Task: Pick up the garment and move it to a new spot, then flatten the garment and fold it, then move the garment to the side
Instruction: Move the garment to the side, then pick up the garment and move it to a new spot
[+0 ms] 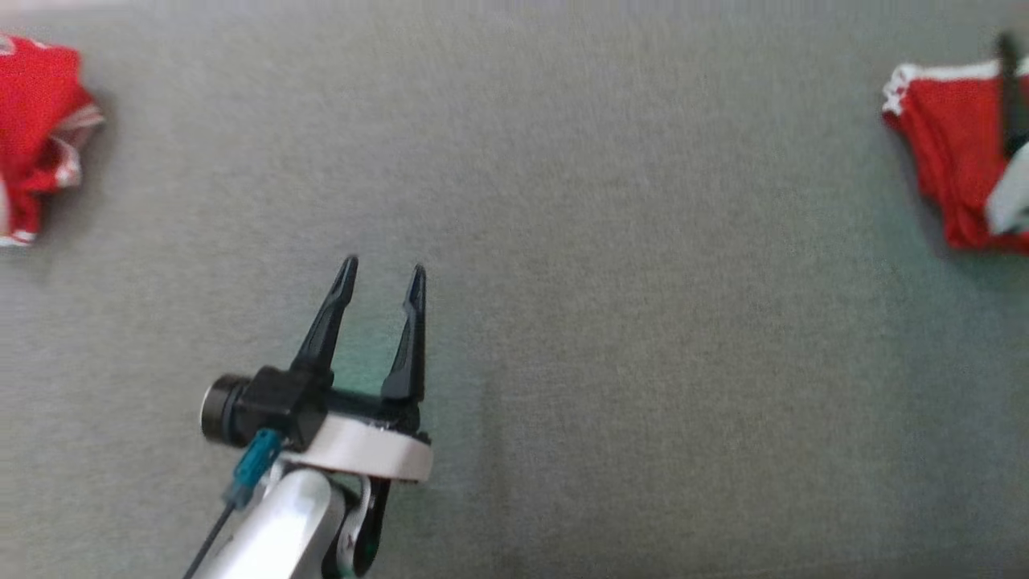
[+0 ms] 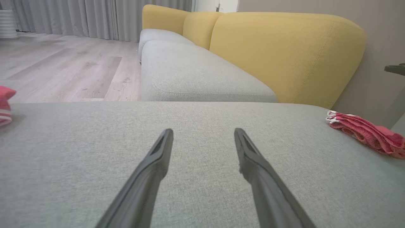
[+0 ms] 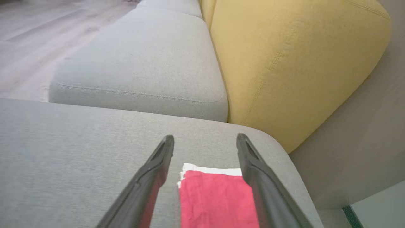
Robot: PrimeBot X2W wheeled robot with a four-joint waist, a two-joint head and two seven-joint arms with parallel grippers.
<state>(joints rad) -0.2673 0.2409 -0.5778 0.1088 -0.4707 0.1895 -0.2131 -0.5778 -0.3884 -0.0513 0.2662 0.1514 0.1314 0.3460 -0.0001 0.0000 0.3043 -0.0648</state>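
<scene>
A folded red garment (image 1: 949,161) with a white hem lies at the far right of the grey cushion (image 1: 563,281). In the right wrist view my right gripper (image 3: 205,137) stands open just above the garment (image 3: 215,199), with the cloth lying flat below the gap between the fingers. One dark finger (image 1: 1006,80) of it crosses the garment in the head view. My left gripper (image 1: 384,267) is open over bare cushion at the lower left, holding nothing. The left wrist view has its fingers (image 2: 158,158) spread wide and the garment (image 2: 367,133) far off to the right.
Another red garment (image 1: 36,129), crumpled, sits at the cushion's far left edge (image 2: 4,104). Beyond the cushion runs a grey sofa seat (image 2: 190,72) with yellow backrests (image 2: 284,53). Wooden floor (image 2: 63,63) and grey curtains lie to the left, a wall to the right.
</scene>
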